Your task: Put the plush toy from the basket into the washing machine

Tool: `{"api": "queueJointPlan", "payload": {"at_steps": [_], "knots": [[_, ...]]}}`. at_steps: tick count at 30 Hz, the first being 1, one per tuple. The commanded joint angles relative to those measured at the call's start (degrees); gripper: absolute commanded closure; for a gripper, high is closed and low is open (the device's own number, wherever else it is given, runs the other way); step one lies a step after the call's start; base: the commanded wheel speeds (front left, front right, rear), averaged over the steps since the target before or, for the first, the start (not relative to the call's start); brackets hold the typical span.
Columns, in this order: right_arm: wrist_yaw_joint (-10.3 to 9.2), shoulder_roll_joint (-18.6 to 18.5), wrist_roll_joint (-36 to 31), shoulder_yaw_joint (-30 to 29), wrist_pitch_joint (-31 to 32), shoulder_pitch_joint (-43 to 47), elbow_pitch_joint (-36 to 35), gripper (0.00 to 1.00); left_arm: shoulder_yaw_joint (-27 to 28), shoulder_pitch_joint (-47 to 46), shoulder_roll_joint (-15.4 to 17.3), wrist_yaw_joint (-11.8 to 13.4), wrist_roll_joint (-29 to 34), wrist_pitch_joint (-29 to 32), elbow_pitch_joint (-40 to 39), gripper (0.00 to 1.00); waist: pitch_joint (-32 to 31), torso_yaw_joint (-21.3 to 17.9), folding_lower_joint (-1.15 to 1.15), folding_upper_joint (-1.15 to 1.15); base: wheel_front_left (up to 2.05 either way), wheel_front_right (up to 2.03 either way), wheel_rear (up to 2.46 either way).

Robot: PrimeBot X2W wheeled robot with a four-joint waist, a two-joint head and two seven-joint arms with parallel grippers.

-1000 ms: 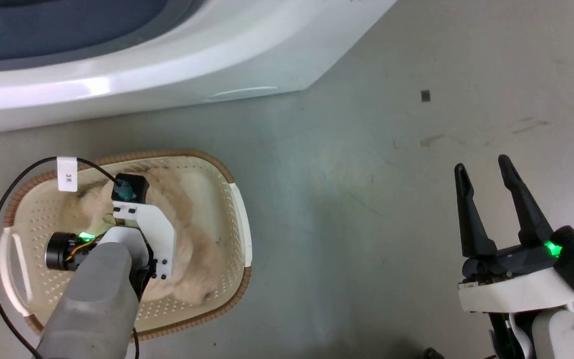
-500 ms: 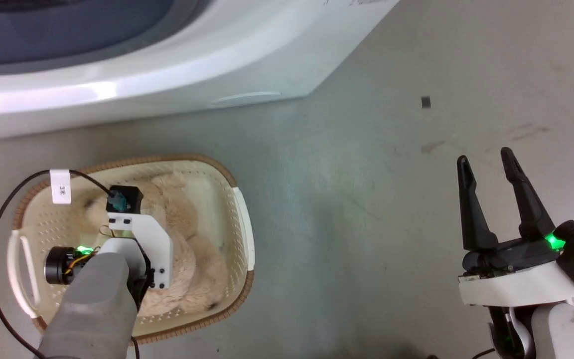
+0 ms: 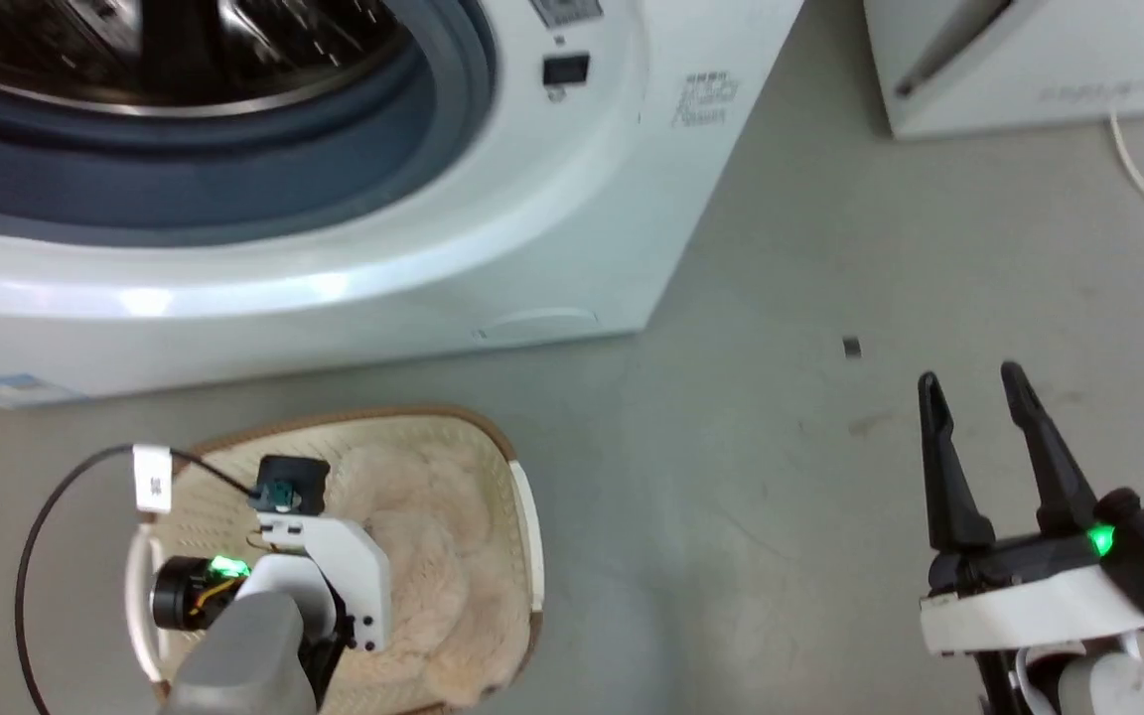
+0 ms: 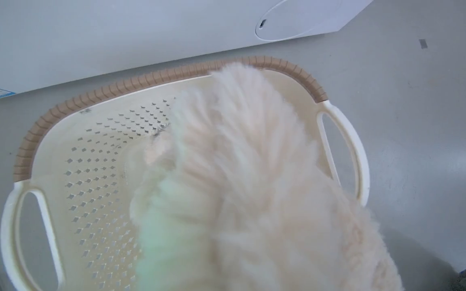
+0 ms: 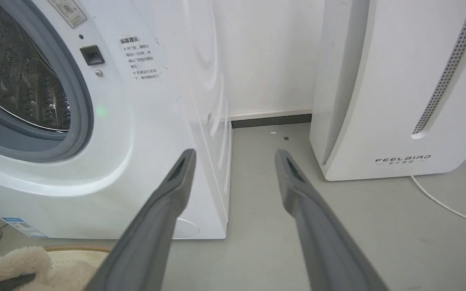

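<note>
The shaggy cream plush toy point(image 3: 438, 556) is bunched up in the cream basket point(image 3: 524, 516) on the floor, right in front of the washing machine point(image 3: 532, 248). My left gripper point(image 3: 334, 586) reaches down into the fur, and its fingers are buried. In the left wrist view the plush toy point(image 4: 249, 194) rises close to the camera, above the basket's brown rim point(image 4: 136, 87). The washer's porthole is uncovered, showing the steel drum point(image 3: 185, 40). My right gripper point(image 3: 969, 382) hovers open over bare floor at the right, holding nothing; in its own view the right gripper point(image 5: 235, 155) points past the washing machine point(image 5: 136, 141).
A white FEELBIRD appliance point(image 5: 399, 101) stands to the washer's right, with a white cord point(image 5: 447, 206) trailing on the floor. A black cable point(image 3: 36, 556) loops from my left wrist past the basket. Grey floor lies between the basket and my right gripper.
The head camera has tilted up, bringing the porthole and drum into view. The toy has gathered into a taller bundle under my left gripper. The right gripper has risen a little, still open.
</note>
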Motion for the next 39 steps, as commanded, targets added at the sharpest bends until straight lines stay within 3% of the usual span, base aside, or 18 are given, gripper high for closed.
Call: {"api": "queueJointPlan", "payload": {"at_steps": [1, 10, 23, 32, 39], "knots": [[-0.05, 0.0, -0.5, -0.2, -0.3, 1.2, 0.3, 0.00, 0.1, 1.2, -0.1, -0.4, -0.6, -1.8, -0.7, 1.00, -4.2, 1.6, 0.00, 0.00, 0.00, 0.00, 0.00], [-0.05, 0.0, -0.8, -0.5, -0.3, 4.5, 1.1, 0.00, 0.7, 6.3, 0.0, 0.0, -1.1, -6.2, -9.9, 1.00, -10.8, 4.0, 0.00, 0.00, 0.00, 0.00, 0.00], [-0.05, 0.0, -0.7, -0.3, -0.3, 7.2, 1.5, 0.00, 7.0, 22.3, 2.3, 3.3, 2.0, -6.3, -50.5, 1.00, -16.2, 4.9, 0.00, 0.00, 0.00, 0.00, 0.00], [-0.05, 0.0, -0.3, 0.7, -0.3, 6.7, 0.5, 0.00, 11.9, 25.0, 3.0, 4.3, 3.4, -6.3, -69.3, 1.00, -15.3, 2.8, 0.00, 0.00, 0.00, 0.00, 0.00], [-0.05, 0.0, 0.5, 1.4, -0.3, 4.6, -1.3, 0.00, 16.2, 18.0, 5.3, 4.9, 1.9, -5.7, -72.2, 1.00, -9.6, 0.3, 0.00, 0.00, 0.00, 0.00, 0.00]]}}
